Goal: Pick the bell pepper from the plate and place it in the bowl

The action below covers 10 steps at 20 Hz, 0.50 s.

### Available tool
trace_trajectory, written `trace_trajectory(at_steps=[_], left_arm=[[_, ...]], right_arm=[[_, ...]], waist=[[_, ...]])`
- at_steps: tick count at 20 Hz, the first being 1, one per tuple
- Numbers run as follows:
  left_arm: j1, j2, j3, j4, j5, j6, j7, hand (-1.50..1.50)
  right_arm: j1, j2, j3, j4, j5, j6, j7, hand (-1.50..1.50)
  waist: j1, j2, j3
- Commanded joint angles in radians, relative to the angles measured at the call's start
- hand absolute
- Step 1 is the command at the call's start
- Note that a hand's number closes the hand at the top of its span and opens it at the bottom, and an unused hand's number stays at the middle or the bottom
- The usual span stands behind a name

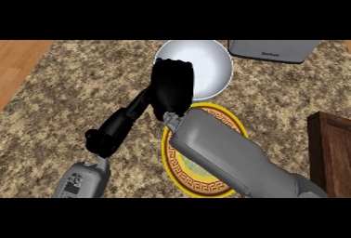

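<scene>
Nearest the view is the right forearm (233, 158), one broad grey limb running from the lower right corner up toward the middle. It ends in the black right hand (171, 86), whose back is turned to the view. Whether that hand is clenched, released or grasping anything cannot be told.

One yellow plate (205, 188) with a gold key-pattern band lies just below the right hand, and the forearm covers most of it. One pale grey bowl (209, 60) sits directly beyond and to the right of the right hand, which overlaps the bowl's left rim. The bell pepper cannot be seen on the plate's uncovered part or in the bowl's uncovered part. Whether it is hidden under the hand or the forearm cannot be told.

A second grey limb, the left forearm (82, 179), shows at the lower left, well below and left of the right hand. Its black left hand (109, 135) is released. Its fingers (140, 104) stretch straight out, up and to the right, and their tips end just beside the right hand's lower left side.

One grey box-shaped appliance (273, 50) stands to the upper right of the right hand, just past the bowl. One dark wooden block (332, 148) shows at the right edge, well apart from both hands. All of it rests on the speckled brown counter (82, 83). A strip of plain wood (17, 60) lies far left of the hands.
</scene>
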Motion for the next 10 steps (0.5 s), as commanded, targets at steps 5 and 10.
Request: trace_trajectory(at_steps=[5,10], left_arm=[[-0.006,-0.011,-0.011,0.021,-0.019,0.011,-0.004,0.0],[-0.009,-0.001,0.008,0.042,-0.014,0.007,-0.008,0.0]], right_arm=[[-0.199,0.007,-0.037,0.065,-0.009,-0.289,0.203,1.5],[-0.271,0.007,-0.032,0.245,-0.036,-0.308,0.188,1.5]], waist=[[-0.01,0.0,-0.001],[-0.047,0.001,-0.001]])
